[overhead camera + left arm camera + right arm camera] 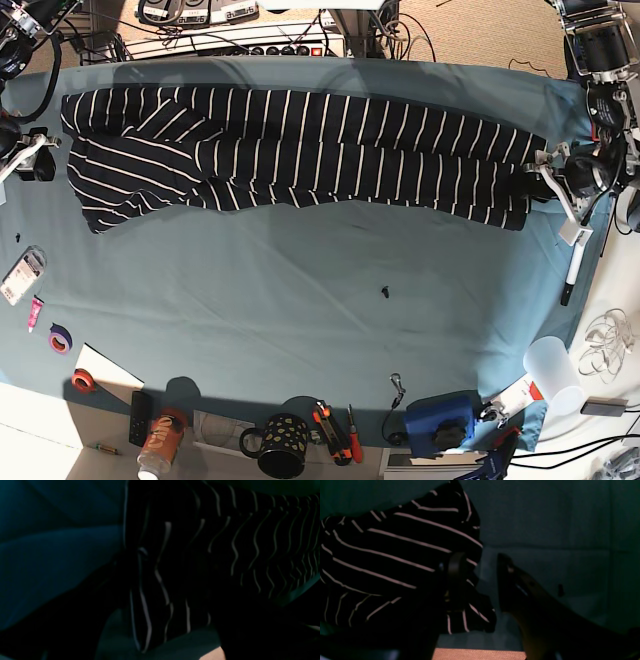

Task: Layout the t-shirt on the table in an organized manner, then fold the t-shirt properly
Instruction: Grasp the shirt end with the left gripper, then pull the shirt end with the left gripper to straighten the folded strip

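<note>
Teal table (300,320) – striped t-shirt (300,150) stretched along its far edge.

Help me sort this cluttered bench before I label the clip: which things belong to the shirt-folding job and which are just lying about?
Part of the job:
- t-shirt, stretched along the far side
- table
- left gripper
- right gripper

Just lying about:
- spotted mug
- orange can
- tape rolls
- white cup
- blue clamp
- marker

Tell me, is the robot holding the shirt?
Right gripper: nothing, jaws open beside the t-shirt's edge. Left gripper: cannot tell, too dark.
</note>
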Controlling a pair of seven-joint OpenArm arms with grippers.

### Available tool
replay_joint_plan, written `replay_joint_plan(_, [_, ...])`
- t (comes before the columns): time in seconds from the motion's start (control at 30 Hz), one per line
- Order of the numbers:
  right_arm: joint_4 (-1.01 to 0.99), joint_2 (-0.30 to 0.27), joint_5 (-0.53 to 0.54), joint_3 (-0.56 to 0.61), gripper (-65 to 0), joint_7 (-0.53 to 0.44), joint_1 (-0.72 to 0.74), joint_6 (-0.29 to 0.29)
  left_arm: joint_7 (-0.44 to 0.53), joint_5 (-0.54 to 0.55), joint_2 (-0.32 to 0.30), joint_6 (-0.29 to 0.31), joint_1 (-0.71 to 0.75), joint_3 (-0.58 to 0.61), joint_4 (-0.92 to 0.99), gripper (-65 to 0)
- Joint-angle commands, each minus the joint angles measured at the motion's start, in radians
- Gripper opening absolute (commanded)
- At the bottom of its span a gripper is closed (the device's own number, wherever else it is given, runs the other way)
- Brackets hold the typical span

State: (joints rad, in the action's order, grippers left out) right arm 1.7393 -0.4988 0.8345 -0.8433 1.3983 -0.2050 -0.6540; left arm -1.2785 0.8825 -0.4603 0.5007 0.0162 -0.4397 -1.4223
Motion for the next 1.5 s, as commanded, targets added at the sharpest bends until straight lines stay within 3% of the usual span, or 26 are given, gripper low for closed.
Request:
replay_joint_plan(0.0, [0.013, -0.027, 0.002, -0.008, -44.2, -0.02, 0.006, 0.001, -0.079, -0.027, -0.014, -0.01, 0.003, 0.0, 0.0, -31.5])
replay_joint_plan(0.07, [0.013, -0.027, 0.003, -0.008, -44.2, -0.024, 0.006, 0.001, -0.096, 0.021, -0.013, 0.012, 0.007, 0.0, 0.0, -31.7])
replay_joint_plan(0.23, [0.013, -0.027, 0.003, -0.008, -44.2, -0.037, 0.006, 0.001, -0.118, 0.056, 0.031, 0.043, 0.009, 0.0, 0.0, -43.3])
replay_joint_plan(0.43, [0.013, -0.027, 0.002, -0.008, -44.2, -0.037, 0.006, 0.001, -0.118, 0.056, 0.064, 0.049, 0.008, 0.002, 0.0, -44.5])
replay_joint_plan(0.5, [0.013, -0.027, 0.003, -0.008, -44.2, -0.037, 0.006, 0.001, -0.118, 0.056, 0.064, 0.049, 0.008, 0.001, 0.0, -50.5])
replay_joint_plan(0.6, [0.013, -0.027, 0.003, -0.007, -44.2, -0.037, 0.006, 0.001, -0.118, 0.057, 0.064, 0.046, 0.008, 0.001, -0.001, -65.0])
replay_joint_plan(0.73, [0.013, -0.013, 0.003, -0.006, -44.2, -0.038, 0.006, 0.001, -0.118, 0.057, 0.064, 0.047, 0.008, 0.001, -0.001, -65.0])
replay_joint_plan(0.9, [0.013, 0.048, 0.0, -0.006, -44.2, -0.048, 0.006, -0.018, -0.118, 0.061, 0.064, 0.047, 0.002, 0.001, -0.014, -65.0])
replay_joint_plan(1.07, [0.013, 0.115, -0.095, -0.006, -44.2, -0.101, 0.006, -0.034, -0.118, 0.06, 0.058, 0.05, 0.003, 0.001, -0.076, -65.0])
replay_joint_plan(1.3, [0.013, 0.139, -0.103, 0.008, -44.2, -0.105, 0.005, -0.034, -0.099, 0.027, -0.018, 0.049, 0.0, 0.001, -0.126, -65.0])
replay_joint_plan(1.47, [0.013, 0.139, -0.151, 0.111, -44.1, -0.134, 0.006, -0.034, -0.082, 0.002, -0.071, 0.034, -0.012, -0.002, -0.126, -65.0])
